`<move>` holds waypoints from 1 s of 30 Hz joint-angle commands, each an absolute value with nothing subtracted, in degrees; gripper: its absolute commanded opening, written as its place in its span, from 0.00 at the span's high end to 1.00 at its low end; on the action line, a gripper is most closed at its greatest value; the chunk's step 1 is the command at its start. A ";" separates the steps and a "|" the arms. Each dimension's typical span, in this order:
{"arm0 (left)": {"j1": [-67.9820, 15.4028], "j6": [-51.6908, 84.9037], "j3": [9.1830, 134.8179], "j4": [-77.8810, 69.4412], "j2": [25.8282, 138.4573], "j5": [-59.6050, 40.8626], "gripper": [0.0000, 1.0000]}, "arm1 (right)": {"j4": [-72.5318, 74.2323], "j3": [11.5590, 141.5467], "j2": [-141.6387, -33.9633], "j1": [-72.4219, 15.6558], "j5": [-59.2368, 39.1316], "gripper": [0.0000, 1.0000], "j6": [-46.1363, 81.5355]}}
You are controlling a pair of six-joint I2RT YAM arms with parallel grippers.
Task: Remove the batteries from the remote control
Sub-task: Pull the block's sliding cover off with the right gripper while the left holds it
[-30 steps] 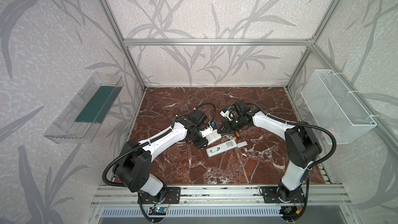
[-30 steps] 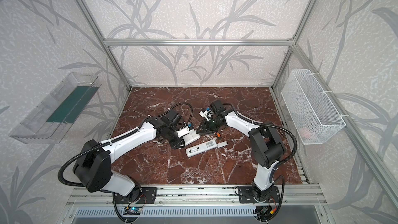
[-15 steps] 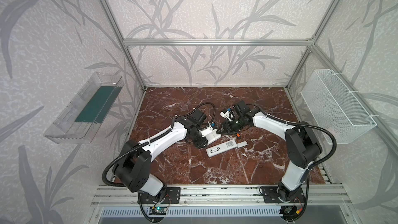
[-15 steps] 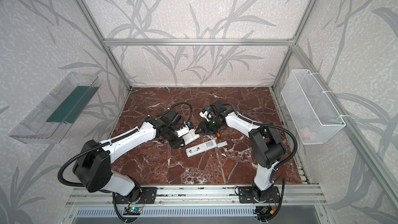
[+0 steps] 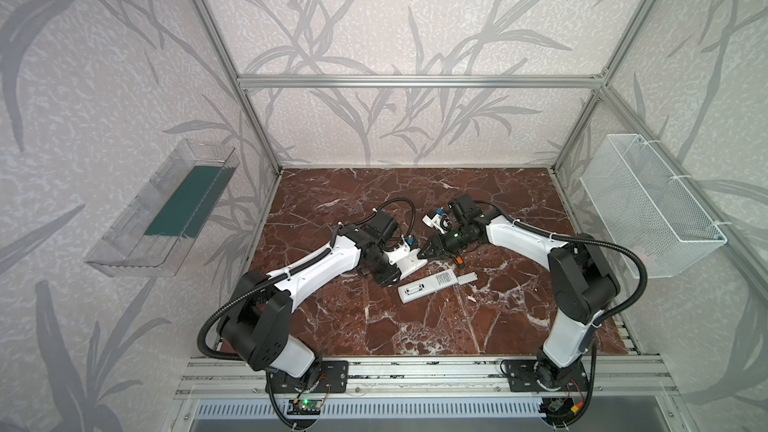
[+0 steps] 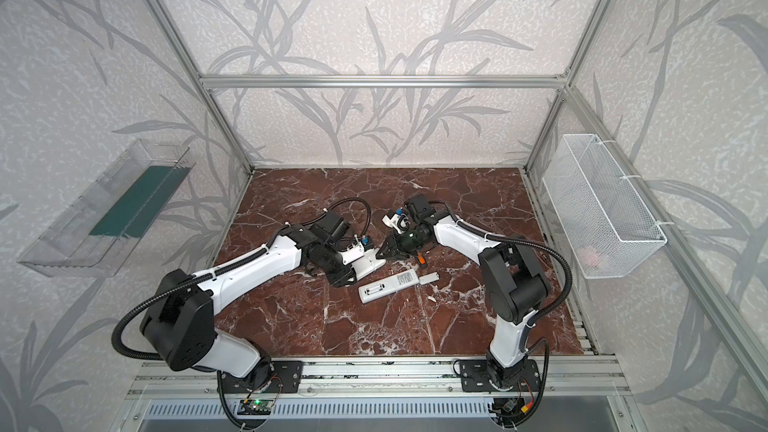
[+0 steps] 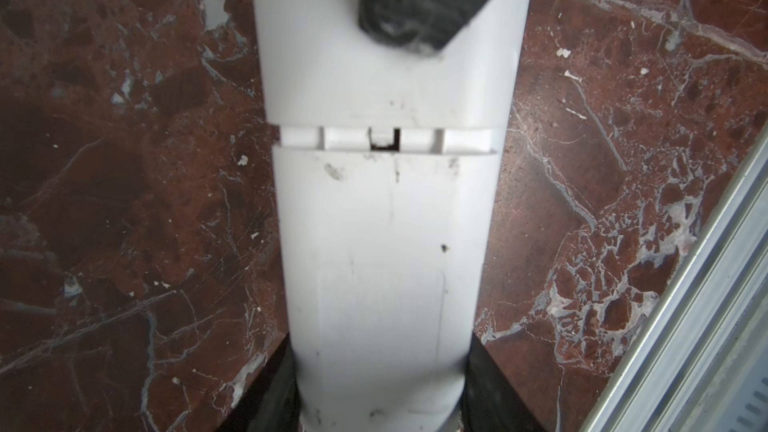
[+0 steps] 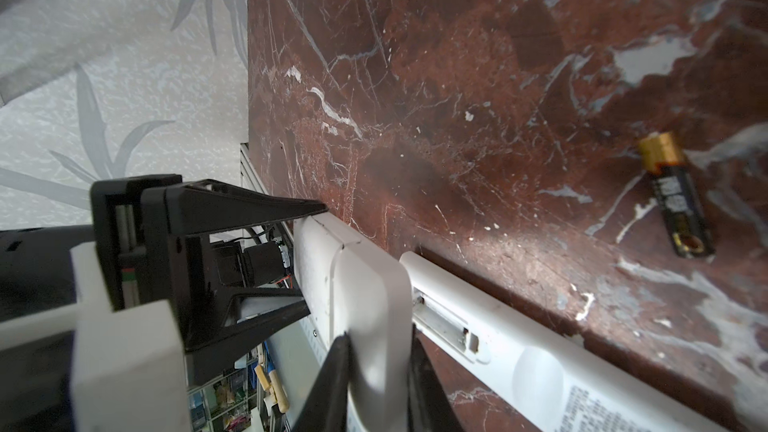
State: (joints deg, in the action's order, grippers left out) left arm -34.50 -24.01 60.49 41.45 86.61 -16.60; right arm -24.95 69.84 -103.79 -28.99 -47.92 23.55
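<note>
A clear bin [image 5: 166,218] hangs on the left wall, its contents hard to make out through the plastic beyond a dark green strip. The left gripper [image 8: 311,259] is clenched, half-spread, on the remote control [image 7: 382,222], one finger on each long edge. Its fingers [image 7: 486,388] are cut off at the frame edge in the left wrist view. The remote's back faces that camera, and a narrow gap [image 7: 386,139] shows where the cover section has parted from the body. Whatever lies under the cover is hidden. The right gripper [image 8: 376,347] is pinched tight on the far end of that same remote control, on the cover section, with its fingertips [image 8: 336,367] blurred and partly out of frame. In both top views the two grippers meet at mid-desk, and the grip itself is too small to read there. Just in front of them a second remote [image 5: 428,288] lies flat on the desk [image 5: 332,326], its battery bay [image 8: 444,326] open, with a loose cover [image 5: 467,278] at its end. One of the batteries [image 8: 675,197], dark with a gold end, lies on the desk apart from both remotes. On the right wall hangs a wire basket [image 6: 598,209] with something pale pink inside, too faint to name.
</note>
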 commanded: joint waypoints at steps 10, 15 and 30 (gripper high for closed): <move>-34.85 -26.02 59.67 41.39 85.55 -17.67 0.67 | -22.50 67.90 -101.09 -27.85 -46.31 0.72 25.05; -34.81 -26.02 59.68 41.46 85.69 -17.67 0.67 | -20.74 67.47 -102.08 -27.92 -48.71 0.62 26.46; -34.82 -25.73 59.64 41.59 86.36 -16.58 0.67 | -16.32 66.14 -102.30 -28.10 -51.28 0.88 29.12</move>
State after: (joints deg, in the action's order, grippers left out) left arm -34.52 -24.43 59.46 41.65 86.67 -15.97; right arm -16.86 66.96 -103.11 -28.08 -52.01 28.86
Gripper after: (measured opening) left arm 0.520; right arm 0.121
